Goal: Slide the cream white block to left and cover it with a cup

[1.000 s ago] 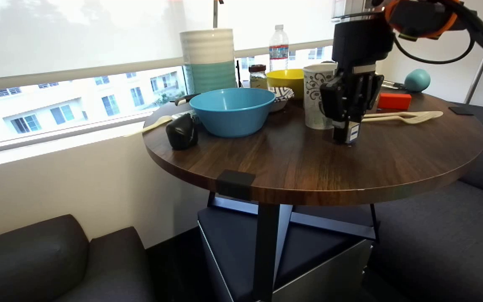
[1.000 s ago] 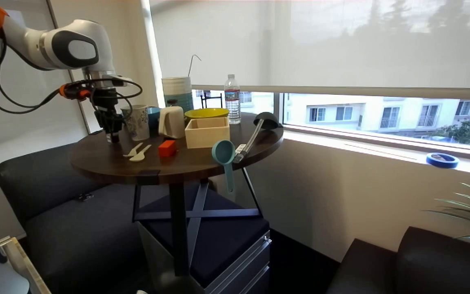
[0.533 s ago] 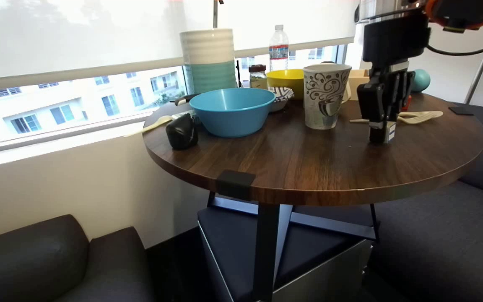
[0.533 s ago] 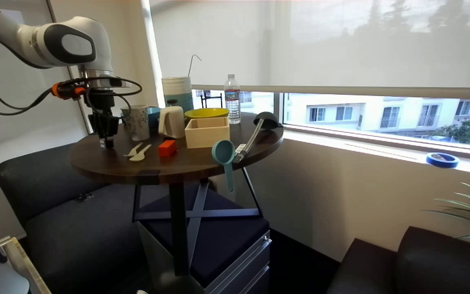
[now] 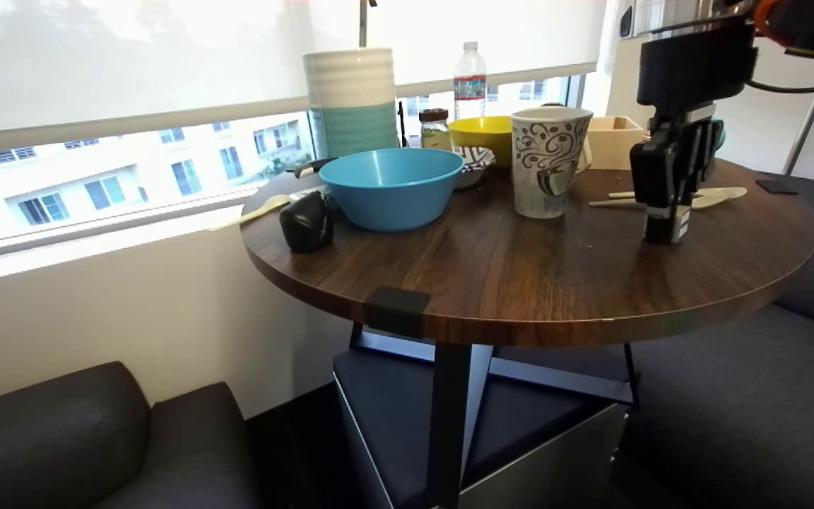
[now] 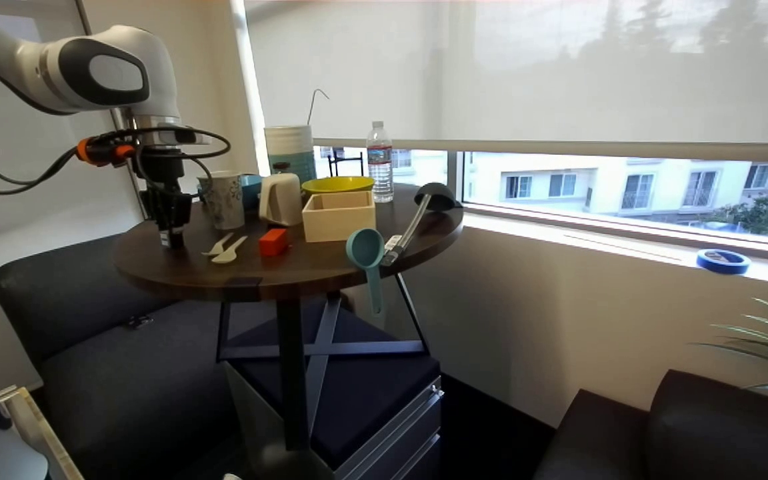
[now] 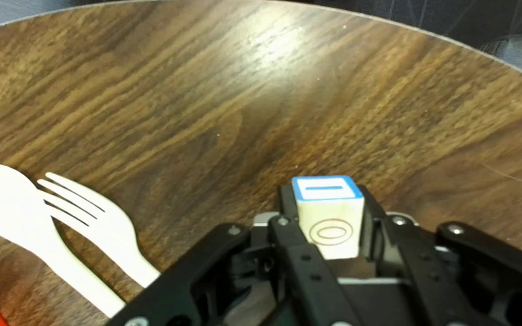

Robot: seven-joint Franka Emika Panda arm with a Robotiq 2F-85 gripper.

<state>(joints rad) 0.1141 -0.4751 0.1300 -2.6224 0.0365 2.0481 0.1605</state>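
The cream white block [image 7: 331, 226] has a blue-edged white face with a blue bar. In the wrist view it sits between the two fingers of my gripper [image 7: 326, 208], which touch its sides. In both exterior views my gripper [image 5: 665, 227] [image 6: 172, 237] is low at the table top; I cannot tell whether the block touches the wood. A small part of the block [image 5: 680, 219] [image 6: 164, 238] shows at the fingertips. The tall cup [image 5: 548, 166] [image 6: 225, 203] with dark swirls stands upright, mouth up, apart from the gripper. The cup is out of the wrist view.
A spoon [image 7: 39, 226] and a fork [image 7: 95, 222] lie near the gripper. A red block [image 6: 273, 242], a tan box [image 6: 339, 223] and a cream mug [image 6: 282, 200] stand beyond. A blue bowl [image 5: 391, 191] is past the cup. The round table's edge [image 5: 605, 331] is close.
My gripper, shut on the block, has slid along the table away from the cup, rightward in an exterior view where it had partly hidden the cup. The cup has not moved.
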